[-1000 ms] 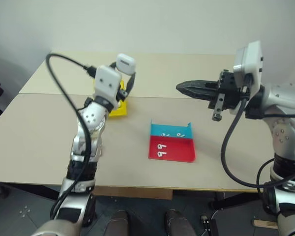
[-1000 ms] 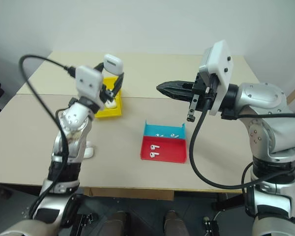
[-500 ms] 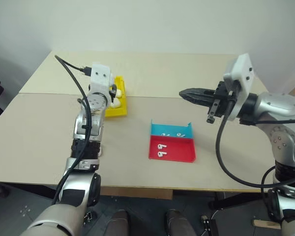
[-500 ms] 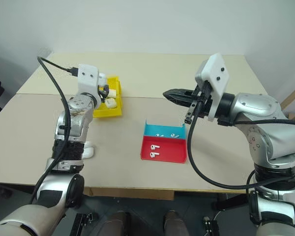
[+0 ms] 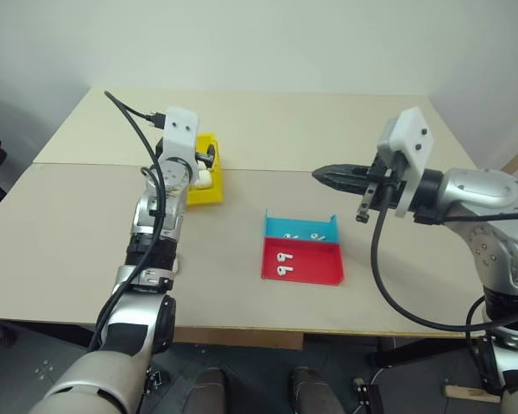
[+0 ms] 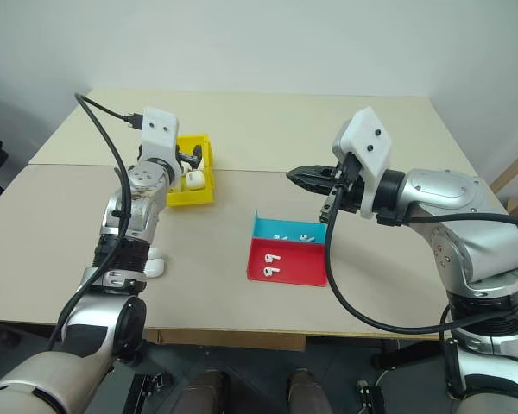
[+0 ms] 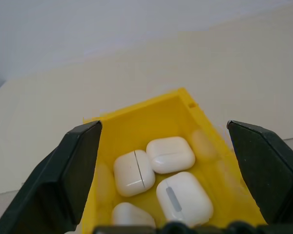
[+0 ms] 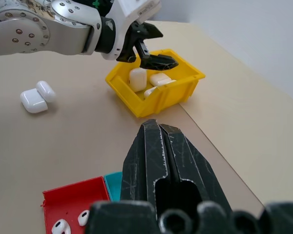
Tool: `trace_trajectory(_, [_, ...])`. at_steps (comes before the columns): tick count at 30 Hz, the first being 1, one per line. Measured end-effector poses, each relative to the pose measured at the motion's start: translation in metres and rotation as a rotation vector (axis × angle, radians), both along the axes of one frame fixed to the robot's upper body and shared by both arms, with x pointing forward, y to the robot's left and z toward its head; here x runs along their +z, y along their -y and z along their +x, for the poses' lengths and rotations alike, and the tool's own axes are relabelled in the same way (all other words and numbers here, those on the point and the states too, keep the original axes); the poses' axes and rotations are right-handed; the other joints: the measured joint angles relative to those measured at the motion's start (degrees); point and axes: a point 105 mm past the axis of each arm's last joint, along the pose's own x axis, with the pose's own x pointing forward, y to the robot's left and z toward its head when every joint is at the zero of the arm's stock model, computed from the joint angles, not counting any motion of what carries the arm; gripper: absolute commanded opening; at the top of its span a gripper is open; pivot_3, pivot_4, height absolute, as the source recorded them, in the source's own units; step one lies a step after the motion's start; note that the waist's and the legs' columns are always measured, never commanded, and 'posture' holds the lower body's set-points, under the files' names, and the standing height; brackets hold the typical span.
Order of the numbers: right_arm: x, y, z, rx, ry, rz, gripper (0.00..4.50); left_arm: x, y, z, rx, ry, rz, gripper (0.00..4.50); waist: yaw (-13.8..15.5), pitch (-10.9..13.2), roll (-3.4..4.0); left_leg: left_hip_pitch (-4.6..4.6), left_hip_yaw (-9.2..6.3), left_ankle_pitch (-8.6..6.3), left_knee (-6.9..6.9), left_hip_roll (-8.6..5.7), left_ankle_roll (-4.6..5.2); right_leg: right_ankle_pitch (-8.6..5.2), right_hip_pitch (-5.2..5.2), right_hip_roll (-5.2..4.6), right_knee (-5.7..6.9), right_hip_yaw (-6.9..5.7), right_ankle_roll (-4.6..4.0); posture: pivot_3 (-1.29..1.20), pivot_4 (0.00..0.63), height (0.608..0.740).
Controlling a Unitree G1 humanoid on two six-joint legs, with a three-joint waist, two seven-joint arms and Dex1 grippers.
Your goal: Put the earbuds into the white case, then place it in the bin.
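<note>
Since a second ago our left tool (image 7: 161, 161) drops its case (image 7: 184, 198) into the bin (image 6: 192, 195) at ten o'clock and hangs released; right tool (image 8: 163, 146) clenched, empty.

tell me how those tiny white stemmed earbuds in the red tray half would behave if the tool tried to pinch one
The tiny glossy white stemmed earbuds look smooth and rounded, so one would probably slip or squirt out of a pinch. They seem very light, likely skidding across the shallow red plastic tray if nudged. Their rigid shells probably won't flex.
</note>
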Motion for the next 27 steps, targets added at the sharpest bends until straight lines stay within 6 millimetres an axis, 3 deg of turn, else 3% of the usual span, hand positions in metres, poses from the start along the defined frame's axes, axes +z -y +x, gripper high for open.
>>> trace_trajectory(6, [-0.019,0.011,-0.003,-0.012,0.013,-0.037,0.00,0.006,0.013,-0.027,-0.197,0.123,-0.084,4.46,0.1,0.0,0.00,-0.01,0.01,0.00,-0.01,0.01,0.00,0.00,0.00,-0.02,-0.01,0.00,0.00,0.00,0.150,0.740])
trace_trajectory(9, [-0.041,0.022,-0.015,0.006,0.056,-0.107,0.00,0.004,0.015,-0.058,-0.395,0.155,-0.118,4.46,-0.1,0.0,0.01,0.01,0.05,0.00,-0.01,0.02,-0.01,0.00,0.00,-0.02,0.01,0.03,0.00,0.00,0.150,0.740])
trace_trajectory(13, [-0.043,0.038,-0.027,0.017,0.119,-0.177,0.00,-0.002,0.014,-0.102,-0.651,0.120,-0.092,4.46,-0.4,0.0,0.02,0.27,0.09,0.03,0.00,0.08,-0.05,0.00,0.17,0.04,0.06,0.07,0.00,0.00,0.150,0.740])
trace_trajectory(18, [-0.061,0.072,-0.039,-0.015,0.079,-0.289,0.00,-0.050,-0.007,-0.160,-0.884,-0.130,0.073,4.46,-1.1,0.0,0.02,0.37,0.18,0.02,-0.05,0.11,-0.04,-0.02,0.24,0.04,0.00,0.11,-0.02,0.00,0.150,0.740])
trace_trajectory(21, [-0.063,0.081,-0.044,-0.021,0.095,-0.308,0.00,-0.064,-0.019,-0.173,-0.905,-0.208,0.124,4.46,-1.1,0.0,0.02,0.38,0.18,0.03,-0.03,0.11,-0.04,-0.03,0.27,0.04,-0.01,0.11,0.00,0.00,0.150,0.740])
trace_trajectory(27, [-0.059,0.095,-0.054,-0.047,0.087,-0.327,0.00,-0.061,-0.037,-0.191,-0.945,-0.230,0.188,4.46,-1.2,0.0,0.01,0.30,0.17,0.01,-0.08,0.14,-0.02,-0.07,0.21,0.05,-0.05,0.09,-0.03,0.00,0.150,0.740])
